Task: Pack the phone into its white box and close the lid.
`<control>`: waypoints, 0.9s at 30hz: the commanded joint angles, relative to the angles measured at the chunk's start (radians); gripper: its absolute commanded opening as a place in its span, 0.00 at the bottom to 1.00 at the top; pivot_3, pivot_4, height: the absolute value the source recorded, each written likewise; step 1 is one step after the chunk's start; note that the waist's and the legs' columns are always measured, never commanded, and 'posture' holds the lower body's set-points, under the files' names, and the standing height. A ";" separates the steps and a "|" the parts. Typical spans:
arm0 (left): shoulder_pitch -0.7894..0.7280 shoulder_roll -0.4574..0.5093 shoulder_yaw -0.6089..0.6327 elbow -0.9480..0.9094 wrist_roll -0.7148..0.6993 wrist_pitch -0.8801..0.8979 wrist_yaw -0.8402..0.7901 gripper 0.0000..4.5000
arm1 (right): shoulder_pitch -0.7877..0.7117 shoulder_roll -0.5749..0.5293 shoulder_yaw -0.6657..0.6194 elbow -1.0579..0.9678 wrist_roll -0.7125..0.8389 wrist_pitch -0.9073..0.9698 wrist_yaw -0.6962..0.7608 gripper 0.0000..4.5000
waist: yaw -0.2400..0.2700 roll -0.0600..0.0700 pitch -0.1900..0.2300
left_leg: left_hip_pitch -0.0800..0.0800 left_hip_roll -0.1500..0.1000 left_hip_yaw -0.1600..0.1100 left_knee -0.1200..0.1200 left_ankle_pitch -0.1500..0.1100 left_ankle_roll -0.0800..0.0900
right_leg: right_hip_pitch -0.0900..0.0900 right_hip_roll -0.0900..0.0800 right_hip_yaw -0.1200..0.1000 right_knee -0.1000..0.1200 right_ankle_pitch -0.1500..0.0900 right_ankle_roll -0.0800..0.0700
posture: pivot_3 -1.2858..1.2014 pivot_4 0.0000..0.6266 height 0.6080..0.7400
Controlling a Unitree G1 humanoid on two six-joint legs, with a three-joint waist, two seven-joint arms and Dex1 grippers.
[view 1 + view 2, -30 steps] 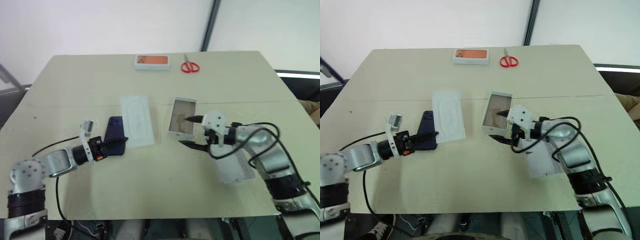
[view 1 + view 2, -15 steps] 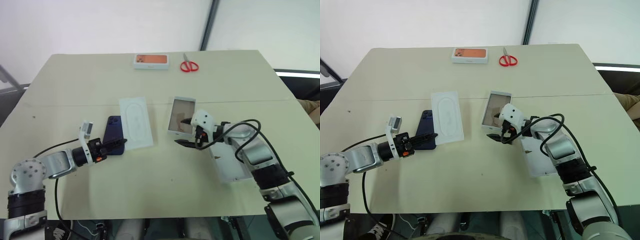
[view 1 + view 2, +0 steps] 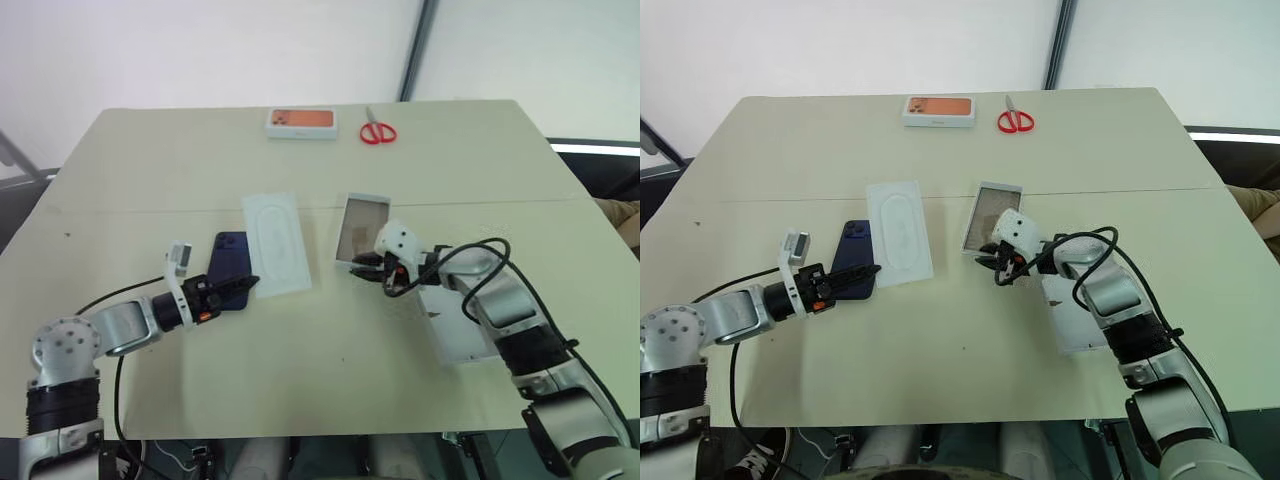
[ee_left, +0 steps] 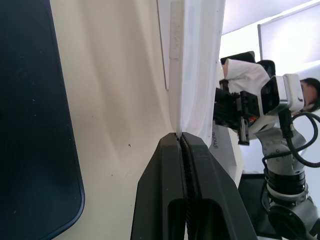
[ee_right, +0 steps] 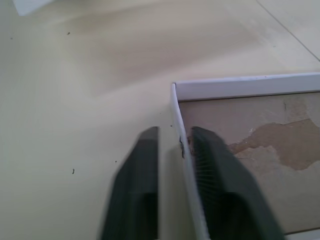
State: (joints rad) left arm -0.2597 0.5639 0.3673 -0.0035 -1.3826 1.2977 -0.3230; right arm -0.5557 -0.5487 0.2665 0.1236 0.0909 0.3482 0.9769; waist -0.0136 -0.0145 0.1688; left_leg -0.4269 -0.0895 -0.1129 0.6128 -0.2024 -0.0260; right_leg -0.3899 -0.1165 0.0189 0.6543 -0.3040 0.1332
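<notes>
**Lid grab happening, phone not packed yet**

Looking at the right gripper [image 3: 365, 268] clamping onto the near wall of the lid [image 3: 365, 215], one finger inside, one outside, still closing on the thin white edge. Lid sitting open side up on the table [image 3: 300, 360], tan-grey inside showing.

Meanwhile lying flat, back up, just left of the box [image 3: 275, 240]: the phone [image 3: 226, 255]. Not being held by anything. Box lying open too, oval recess facing up, between phone and lid.

Left gripper [image 3: 243, 285] hovering low over the phone's near end, jaws pressed fully together, tips touching the box's near corner. Pinching a sliver of that edge or just butting against it? Not managing to tell from here.

Guessing the step in hand is getting hold of the lid, which feels a bit early, with the phone waiting outside the box. Next up, probably: opening the left jaws, getting them around the phone's long edges, then lifting it across and lining it up square over the recess. Keeping the lid parked off to the side until that's done, then lowering it level so the walls aren't catching on a corner.
</notes>
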 commanded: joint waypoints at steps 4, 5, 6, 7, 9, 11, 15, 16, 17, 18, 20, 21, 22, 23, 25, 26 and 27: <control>-0.015 0.005 0.011 -0.037 -0.020 -0.001 0.007 0.00 | -0.002 -0.010 0.022 0.022 -0.057 -0.043 0.000 0.01 | 0.000 0.000 0.000 | 0.000 0.000 0.000 0.000 0.000 0.000 | 0.000 0.000 0.000 0.000 0.000 0.000 | 0.52 0.24 1.00; -0.013 0.004 0.014 -0.038 -0.023 -0.001 0.009 0.00 | 0.001 -0.014 0.020 0.013 -0.055 -0.046 0.008 0.01 | 0.000 0.000 0.000 | 0.000 0.000 0.000 0.000 0.000 0.000 | 0.000 0.000 0.000 0.000 0.000 0.000 | 0.52 0.24 1.00; -0.013 0.005 0.017 -0.039 -0.027 0.000 0.011 0.00 | 0.009 -0.019 0.013 -0.010 -0.032 -0.040 0.033 0.01 | 0.000 0.000 0.000 | 0.000 0.000 0.000 0.000 0.000 0.000 | 0.000 0.000 0.000 0.000 0.000 0.000 | 0.52 0.24 1.00; -0.012 0.008 0.020 -0.038 -0.031 0.001 0.012 0.00 | 0.018 -0.026 0.008 -0.035 -0.010 -0.034 0.058 0.01 | 0.001 0.000 0.000 | 0.000 0.000 0.000 0.000 0.000 0.000 | 0.000 0.000 0.000 0.000 0.000 0.000 | 0.52 0.24 1.00; -0.018 0.014 0.034 -0.027 -0.056 0.008 0.015 0.00 | 0.038 -0.045 0.001 -0.079 0.013 -0.050 0.098 0.01 | 0.002 0.000 0.000 | 0.000 0.000 0.000 0.000 0.000 0.000 | 0.000 0.000 0.000 0.000 0.000 0.000 | 0.52 0.24 1.00; -0.028 0.024 0.043 -0.015 -0.078 0.014 0.018 0.00 | 0.057 -0.057 -0.006 -0.115 0.021 -0.089 0.117 0.01 | 0.000 0.000 0.000 | 0.000 0.000 0.000 0.000 0.000 0.000 | 0.000 0.000 0.000 0.000 0.000 0.000 | 0.52 0.24 1.00; -0.058 0.048 0.061 0.018 -0.154 0.026 0.033 0.00 | 0.106 -0.070 -0.021 -0.211 0.071 -0.109 0.155 0.01 | 0.000 0.000 0.000 | 0.000 0.000 0.000 0.000 0.000 0.000 | 0.000 0.000 0.000 0.001 0.000 0.000 | 0.52 0.24 1.00; -0.063 0.057 0.061 0.022 -0.170 0.030 0.032 0.00 | 0.123 -0.072 -0.018 -0.239 0.072 -0.112 0.154 0.01 | 0.000 0.000 0.000 | 0.000 0.000 0.000 0.000 0.000 0.000 | 0.000 0.000 0.000 0.001 0.000 0.000 | 0.52 0.24 1.00; -0.066 0.064 0.059 0.024 -0.181 0.033 0.032 0.00 | 0.135 -0.074 -0.015 -0.257 0.071 -0.113 0.153 0.01 | 0.000 0.000 0.000 | 0.000 0.000 0.000 0.000 0.000 0.000 | 0.000 0.000 0.000 0.001 0.000 0.000 | 0.52 0.24 1.00; -0.068 0.068 0.057 0.031 -0.199 0.037 0.041 0.00 | 0.157 -0.080 -0.004 -0.284 0.063 -0.128 0.157 0.01 | 0.000 0.000 0.000 | 0.000 0.000 0.000 0.000 0.000 0.000 | 0.000 0.000 0.000 0.001 0.000 0.000 | 0.52 0.24 1.00; -0.065 0.073 0.045 0.031 -0.209 0.038 0.049 0.00 | 0.209 -0.089 0.026 -0.331 0.034 -0.158 0.152 0.01 | 0.001 0.000 0.000 | 0.000 0.000 0.000 0.000 0.000 0.000 | 0.000 0.000 0.000 0.001 0.000 0.000 | 0.52 0.24 1.00; -0.063 0.074 0.039 0.028 -0.210 0.036 0.053 0.00 | 0.226 -0.091 0.036 -0.345 0.025 -0.163 0.148 0.01 | 0.003 0.000 0.000 | 0.000 0.000 0.000 0.000 0.000 0.000 | 0.000 0.000 0.000 0.001 0.000 0.000 | 0.52 0.24 1.00; -0.061 0.074 0.034 0.027 -0.213 0.033 0.057 0.00 | 0.239 -0.089 0.045 -0.353 0.011 -0.184 0.139 0.01 | 0.002 0.000 0.000 | 0.000 0.000 0.000 0.000 0.000 0.000 | -0.001 0.000 0.000 0.001 0.000 0.000 | 0.52 0.24 1.00; -0.061 0.073 0.032 0.029 -0.217 0.031 0.062 0.00 | 0.246 -0.082 0.050 -0.362 0.011 -0.181 0.131 0.01 | 0.002 0.000 0.000 | 0.000 0.000 0.000 0.001 0.000 0.000 | -0.001 0.000 0.000 0.001 0.000 0.000 | 0.52 0.24 1.00; -0.062 0.074 0.030 0.032 -0.221 0.029 0.068 0.00 | 0.250 -0.069 0.058 -0.373 0.011 -0.154 0.116 0.01 | 0.001 0.000 0.000 | 0.000 0.000 0.000 0.001 0.000 0.000 | -0.001 0.000 0.000 0.001 0.000 0.000 | 0.52 0.24 1.00; -0.063 0.074 0.027 0.032 -0.220 0.028 0.069 0.00 | 0.247 -0.061 0.066 -0.371 -0.002 -0.143 0.099 0.01 | 0.001 0.000 0.000 | 0.000 0.000 0.000 0.001 0.000 0.000 | -0.001 0.000 0.000 0.001 0.000 0.000 | 0.52 0.24 1.00; -0.064 0.073 0.024 0.032 -0.221 0.027 0.073 0.00 | 0.244 -0.054 0.071 -0.367 -0.008 -0.133 0.088 0.01 | 0.001 0.000 0.000 | 0.000 0.000 0.000 0.001 0.000 0.000 | -0.001 0.000 0.000 0.001 0.000 0.000 | 0.52 0.24 1.00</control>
State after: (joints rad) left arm -0.3186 0.6276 0.3875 0.0377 -1.5783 1.3272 -0.2526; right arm -0.2978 -0.6134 0.3378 -0.2032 0.0906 0.2084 1.0863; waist -0.0123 -0.0145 0.1686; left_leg -0.4265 -0.0895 -0.1133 0.6133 -0.2025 -0.0260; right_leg -0.3905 -0.1167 0.0191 0.6552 -0.3041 0.1333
